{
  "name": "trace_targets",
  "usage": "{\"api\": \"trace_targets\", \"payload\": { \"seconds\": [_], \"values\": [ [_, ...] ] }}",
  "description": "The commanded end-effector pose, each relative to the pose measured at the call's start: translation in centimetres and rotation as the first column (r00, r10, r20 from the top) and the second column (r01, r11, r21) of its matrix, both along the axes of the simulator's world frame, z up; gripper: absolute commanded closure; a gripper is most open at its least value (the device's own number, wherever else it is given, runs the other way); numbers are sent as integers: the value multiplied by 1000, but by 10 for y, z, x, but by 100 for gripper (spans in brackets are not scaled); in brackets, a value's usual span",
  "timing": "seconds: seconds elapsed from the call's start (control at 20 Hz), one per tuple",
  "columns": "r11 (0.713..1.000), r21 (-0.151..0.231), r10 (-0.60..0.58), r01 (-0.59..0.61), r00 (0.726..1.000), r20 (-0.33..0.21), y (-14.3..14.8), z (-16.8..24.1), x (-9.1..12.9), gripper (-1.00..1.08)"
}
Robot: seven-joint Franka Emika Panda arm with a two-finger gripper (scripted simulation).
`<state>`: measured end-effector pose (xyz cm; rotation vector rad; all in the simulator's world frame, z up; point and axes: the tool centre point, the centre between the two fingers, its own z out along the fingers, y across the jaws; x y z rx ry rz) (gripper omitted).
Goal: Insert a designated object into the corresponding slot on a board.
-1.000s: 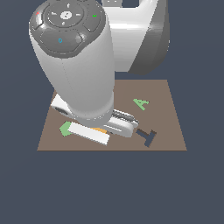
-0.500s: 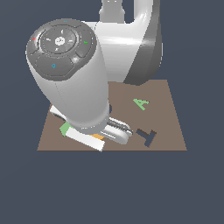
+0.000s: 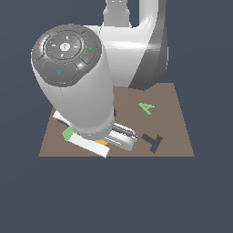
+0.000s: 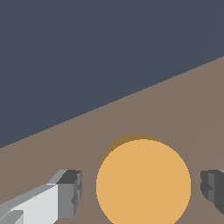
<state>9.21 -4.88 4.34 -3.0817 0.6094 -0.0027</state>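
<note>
A Franka Panda arm (image 3: 79,91) fills the foreground of the exterior view, its grey-capped wrist housing leaning over the near edge of the brown board (image 3: 175,136). Beneath it, the gripper (image 4: 142,188) stands wide apart, one grey fingertip (image 4: 70,192) on either side of the orange disc (image 4: 143,183). In the wrist view a clear gap of board shows between each pad and the disc's rim, so the fingers are not touching it. The disc lies flat on the board near the board's edge, casting a thin shadow along one side.

From outside, only a sliver of that orange disc (image 3: 102,143) peeks out under the white hand, close to the board's near edge and toward the exterior view's left. Just beside it, further to that view's left, a corner of the green pentagon (image 3: 68,134) shows from under the arm.

To the exterior view's right, well apart from the disc, sits the dark T-shaped cut-out (image 3: 152,142). Further back on the board lies the green letter A (image 3: 146,108). Only a sliver of the round slot can be seen; the arm's body covers the board's middle. Behind it all rises the arm's white-and-grey shoulder (image 3: 141,50) against a plain slate-blue backdrop.
</note>
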Motion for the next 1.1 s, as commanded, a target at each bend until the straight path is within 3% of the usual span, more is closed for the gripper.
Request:
{"api": "trace_targets", "payload": {
  "seconds": [0.0,0.15,0.2,1.05],
  "values": [
    [1000,0,1,-1,1000,-2,0,-9,-1,-92],
    [1000,0,1,-1,1000,-2,0,-13,-1,-92],
    [1000,0,1,-1,1000,-2,0,-13,-1,108],
    [1000,1,31,-31,1000,-1,3,-12,-1,108]
  ]
}}
